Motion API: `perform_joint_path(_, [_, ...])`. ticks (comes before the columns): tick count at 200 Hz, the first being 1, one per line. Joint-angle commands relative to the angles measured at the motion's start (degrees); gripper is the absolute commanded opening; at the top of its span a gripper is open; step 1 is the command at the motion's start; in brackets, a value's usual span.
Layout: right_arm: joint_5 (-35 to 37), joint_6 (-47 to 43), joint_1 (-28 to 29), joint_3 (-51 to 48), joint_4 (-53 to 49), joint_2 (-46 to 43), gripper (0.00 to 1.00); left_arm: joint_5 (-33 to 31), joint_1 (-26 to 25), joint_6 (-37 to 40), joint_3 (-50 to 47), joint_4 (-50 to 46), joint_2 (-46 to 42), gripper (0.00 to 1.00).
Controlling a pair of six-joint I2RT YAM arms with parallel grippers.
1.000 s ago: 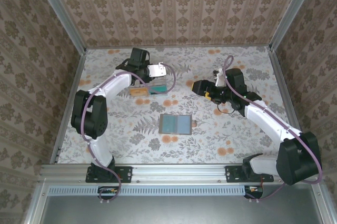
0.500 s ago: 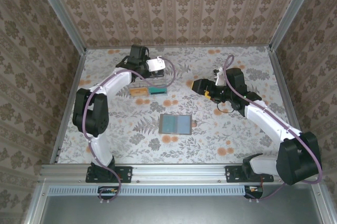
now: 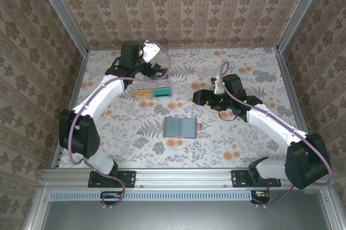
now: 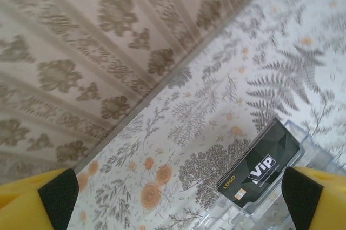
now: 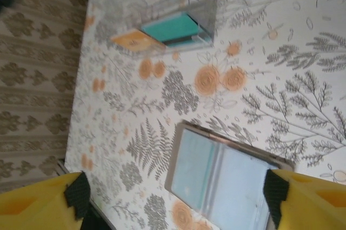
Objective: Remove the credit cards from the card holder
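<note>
Card holder (image 3: 180, 127) lies open and flat on the flowered table (image 3: 243, 143), near the middle, with its grey-blue inside facing up and a thin brown edge around it. I cannot tell if any card is in its pockets.

Farther back and a little to the left stands a clear plastic tray (image 3: 153, 85), apart from the holder. Credit cards lie in it: an orange card (image 3: 143, 93) beside a teal card (image 3: 161, 92). The left wrist view shows also a black card (image 4: 259, 170) with the word "VIP" in the tray.

The left gripper (image 4: 178, 195) hangs above the back part of the tray, near the wall. Its two yellow fingers (image 4: 58, 192) with black pads are far apart, and nothing is between them.

The right gripper (image 5: 177, 192) is to the right of the tray and behind the holder, looking down at the holder. Its fingers (image 5: 78, 195) are also wide apart and hold nothing. It touches neither the holder nor the tray.
</note>
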Motion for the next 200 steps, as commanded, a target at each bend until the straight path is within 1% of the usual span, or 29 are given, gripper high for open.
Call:
perform_joint_path(1, [6.3, -3.0, 3.4, 1.7, -4.3, 1.4, 0.79, -6.4, 2.2, -21.4, -3.1, 0.8, -5.1, 1.00])
perform_joint_path(9, [7.4, -3.1, 4.7, 1.5, -4.6, 1.9, 0.77, -5.8, 3.6, -27.8, -2.8, -3.3, -6.4, 1.00])
perform_joint_path(16, [8.2, -3.0, 5.7, 1.3, -4.8, 2.4, 0.73, -1.8, 5.4, -31.6, -2.2, -7.0, -7.4, 1.00])
perform_joint_path(27, [9.3, -2.9, 7.2, 1.0, -5.2, 3.2, 0.68, 4.0, 7.5, -35.0, -2.8, -10.6, -9.3, 1.00])
perform_joint_path(42, [12.0, -2.9, 9.6, 0.6, -5.9, 4.1, 0.60, 11.1, 8.9, -37.1, -7.7, -9.3, -13.1, 1.00])
perform_joint_path(57, [14.6, -2.6, 11.6, 0.0, -6.5, 5.1, 0.54, 13.6, 9.1, -40.8, -13.5, -7.3, -17.0, 0.97])
perform_joint_path(79, [16.4, -1.3, 13.3, -1.1, -6.7, 8.4, 0.42, 17.9, 9.1, -46.0, -18.9, -8.3, -20.2, 0.79])
perform_joint_path(95, [17.4, -0.7, 14.6, -1.8, -6.5, 9.7, 0.40, 20.3, 8.8, -51.4, -23.4, -8.5, -22.0, 0.65])
perform_joint_path(104, [18.0, -0.4, 15.3, -2.0, -6.6, 10.4, 0.39, 21.6, 8.1, -53.3, -25.8, -8.3, -23.0, 0.57])
perform_joint_path(110, [18.4, -0.1, 15.7, -2.2, -6.7, 10.9, 0.37, 22.0, 7.4, -54.4, -27.3, -8.2, -23.5, 0.50])
perform_joint_path(117, [19.2, 0.2, 16.1, -2.4, -7.1, 11.4, 0.35, 22.2, 6.5, -56.2, -28.9, -8.0, -24.1, 0.39])
perform_joint_path(131, [20.0, 0.8, 16.5, -3.1, -7.2, 12.1, 0.32, 22.7, 4.8, -59.0, -31.6, -8.2, -24.5, 0.29])
perform_joint_path(146, [21.2, 1.5, 16.9, -4.1, -7.3, 12.4, 0.32, 23.4, 2.5, -61.9, -34.3, -7.3, -24.3, 0.29])
perform_joint_path(167, [21.2, 1.7, 16.9, -4.9, -6.9, 13.4, 0.30, 25.1, -1.4, -66.2, -37.8, -4.4, -22.8, 0.24])
perform_joint_path(179, [20.9, 1.8, 17.1, -4.9, -6.4, 14.1, 0.29, 26.6, -2.9, -68.5, -39.6, -1.3, -21.2, 0.24])
perform_joint_path(182, [20.9, 1.8, 17.3, -4.9, -6.3, 14.3, 0.29, 26.9, -4.7, -68.9, -40.0, -0.6, -20.7, 0.24])
perform_joint_path(200, [21.0, 1.8, 17.8, -4.6, -6.0, 15.5, 0.29, 27.9, -7.9, -70.4, -40.7, 2.0, -17.6, 0.24])
